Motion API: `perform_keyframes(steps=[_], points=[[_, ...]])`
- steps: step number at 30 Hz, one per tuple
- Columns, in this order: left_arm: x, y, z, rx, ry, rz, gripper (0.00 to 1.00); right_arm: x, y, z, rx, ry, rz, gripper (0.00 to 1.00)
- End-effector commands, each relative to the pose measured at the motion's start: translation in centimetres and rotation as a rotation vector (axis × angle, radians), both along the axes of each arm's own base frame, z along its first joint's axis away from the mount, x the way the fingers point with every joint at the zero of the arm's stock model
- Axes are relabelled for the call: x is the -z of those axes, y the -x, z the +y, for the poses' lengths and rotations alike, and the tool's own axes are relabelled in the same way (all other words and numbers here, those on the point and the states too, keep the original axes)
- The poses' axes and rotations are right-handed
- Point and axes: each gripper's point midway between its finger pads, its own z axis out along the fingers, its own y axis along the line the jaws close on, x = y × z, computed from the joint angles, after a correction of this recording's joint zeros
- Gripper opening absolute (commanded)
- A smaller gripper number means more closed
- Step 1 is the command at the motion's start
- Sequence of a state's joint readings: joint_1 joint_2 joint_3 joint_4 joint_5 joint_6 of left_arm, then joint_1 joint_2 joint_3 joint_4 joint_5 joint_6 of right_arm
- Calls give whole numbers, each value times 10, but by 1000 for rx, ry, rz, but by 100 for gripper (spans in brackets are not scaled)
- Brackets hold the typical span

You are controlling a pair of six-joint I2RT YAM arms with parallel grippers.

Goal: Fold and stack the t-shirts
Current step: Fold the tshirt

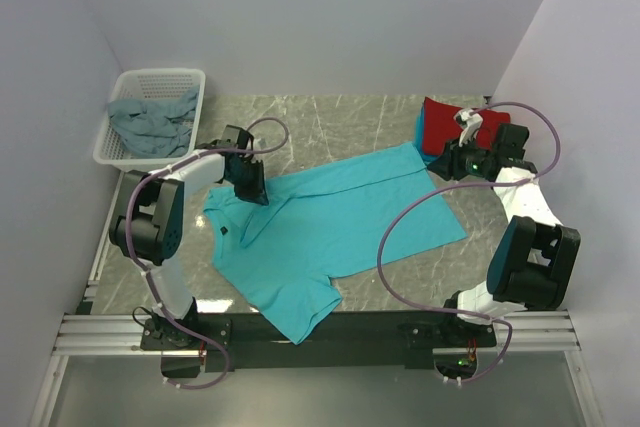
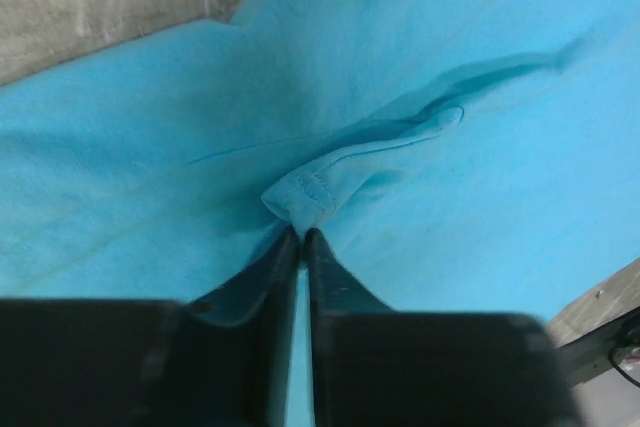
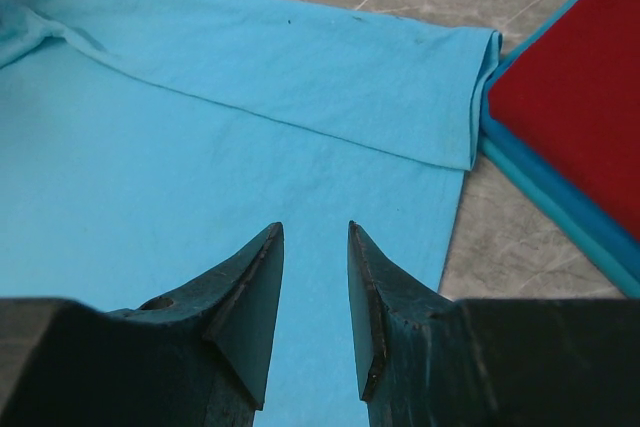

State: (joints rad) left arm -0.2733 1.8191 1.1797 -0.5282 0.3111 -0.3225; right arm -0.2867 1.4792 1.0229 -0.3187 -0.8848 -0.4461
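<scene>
**Left gripper**: clenched on a small bunch of stitched hem, probably a sleeve, at the far-left corner of the turquoise shirt. Only the very tips hold the cloth.

**Right gripper**: released, with nothing between the jaws. It hangs over the shirt's right end, near the hem.

**Turquoise shirt, location:** spread across the middle of the table. Its far long edge is lapped over, and a near sleeve reaches toward the near edge.

**Hazards, as judged:**
- The tip pinch may slip once the cloth takes weight, because so little of it is caught.
- Whether one layer or two is pinched cannot be told. A single layer would peel open rather than fold.
- With only the left end held, a pull would drag the shirt askew and wrinkle the lapped edge.
- The right gripper is close to the folded pile and could knock it when it goes down.

**Count:**
- Shirts, four:
  - the turquoise one, spread out
  - the red shirt, folded at far right
  - a blue shirt, folded beneath the red one
  - a grey-blue shirt, crumpled in the basket
- Basket, one: white, at far left.
- Grippers, two.
</scene>
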Motion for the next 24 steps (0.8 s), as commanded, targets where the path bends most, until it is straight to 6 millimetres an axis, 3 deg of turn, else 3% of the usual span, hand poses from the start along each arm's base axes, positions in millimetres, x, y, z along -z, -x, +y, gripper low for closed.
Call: perform_keyframes(steps=[1, 5, 14, 17, 21, 24], points=[[-19, -4, -7, 27, 19, -41, 9, -19, -2, 0, -11, -12, -53, 39], [-31, 2, -19, 51, 60, -47, 1, -20, 0, -1, -7, -20, -56, 40], [-47, 25, -59, 116, 121, -60, 1, -23, 1, -5, -1, -28, -66, 40], [-47, 34, -71, 135, 115, -60, 11, -24, 1, -5, -1, -32, -66, 40], [-39, 52, -87, 199, 117, -25, 37, -24, 1, -7, 4, -34, -65, 40], [-39, 66, -100, 263, 153, 4, 41, -25, 1, -6, -1, -35, -69, 40]])
